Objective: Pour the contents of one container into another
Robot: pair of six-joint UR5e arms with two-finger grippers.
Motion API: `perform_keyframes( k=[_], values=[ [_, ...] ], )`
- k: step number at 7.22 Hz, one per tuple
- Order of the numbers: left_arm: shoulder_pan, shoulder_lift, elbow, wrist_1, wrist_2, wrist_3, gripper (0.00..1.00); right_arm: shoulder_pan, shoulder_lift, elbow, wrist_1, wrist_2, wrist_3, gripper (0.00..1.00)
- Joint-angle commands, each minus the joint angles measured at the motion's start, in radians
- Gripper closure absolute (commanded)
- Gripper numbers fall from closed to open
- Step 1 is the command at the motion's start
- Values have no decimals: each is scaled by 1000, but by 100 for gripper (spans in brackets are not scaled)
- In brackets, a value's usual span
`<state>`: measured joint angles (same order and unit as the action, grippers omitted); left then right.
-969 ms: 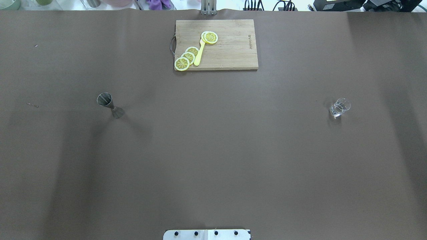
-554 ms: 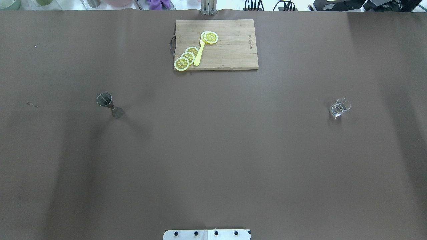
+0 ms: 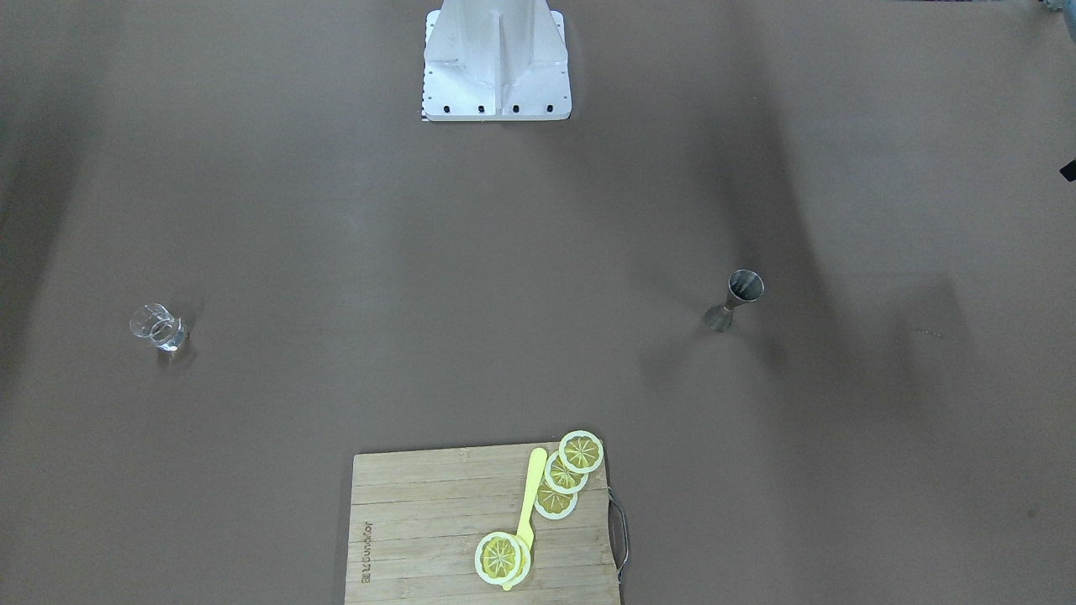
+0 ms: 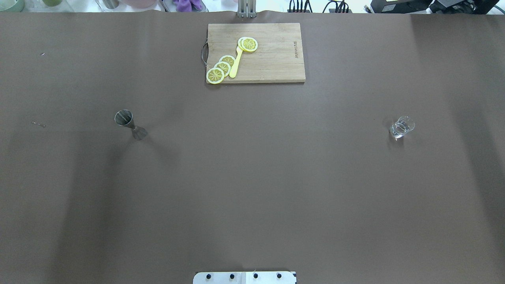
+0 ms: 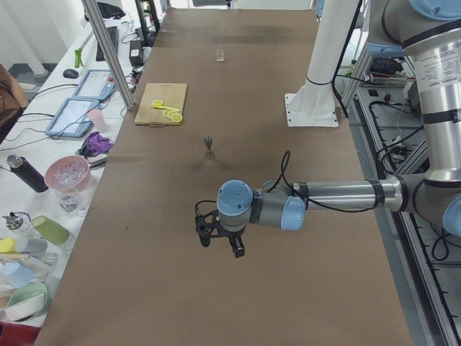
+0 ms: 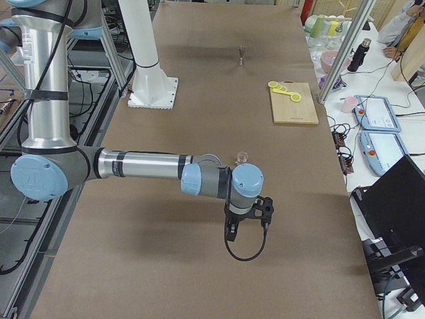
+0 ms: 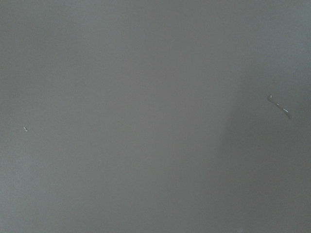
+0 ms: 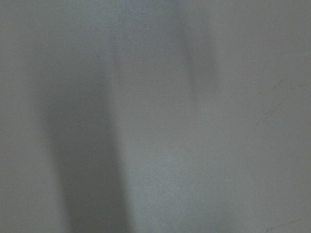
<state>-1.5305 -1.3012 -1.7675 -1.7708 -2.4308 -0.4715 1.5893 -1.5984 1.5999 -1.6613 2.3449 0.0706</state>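
The metal measuring cup (image 4: 130, 124) stood upright toward the bench's left end, nearer the left claw (image 5: 220, 245). The glass (image 4: 401, 127) stood toward the right end, nearer the right claw (image 6: 247, 227). Both claws were spread wide.

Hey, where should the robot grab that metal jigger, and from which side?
Grip the jigger at its narrow waist, between the two cones, coming in level from the robot's left. It stands upright with an open cup on top, so a side hold likely keeps the mouth clear.
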Motion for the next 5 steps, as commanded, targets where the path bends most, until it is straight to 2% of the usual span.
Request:
perform_keyframes(
  k=[1,5],
  values=[
    [1,-3,-9,4,71,-3,2,0,0,2,0,1,0,0],
    [1,-3,0,4,72,-3,2,1,0,0,0,1,0,0]
  ],
)
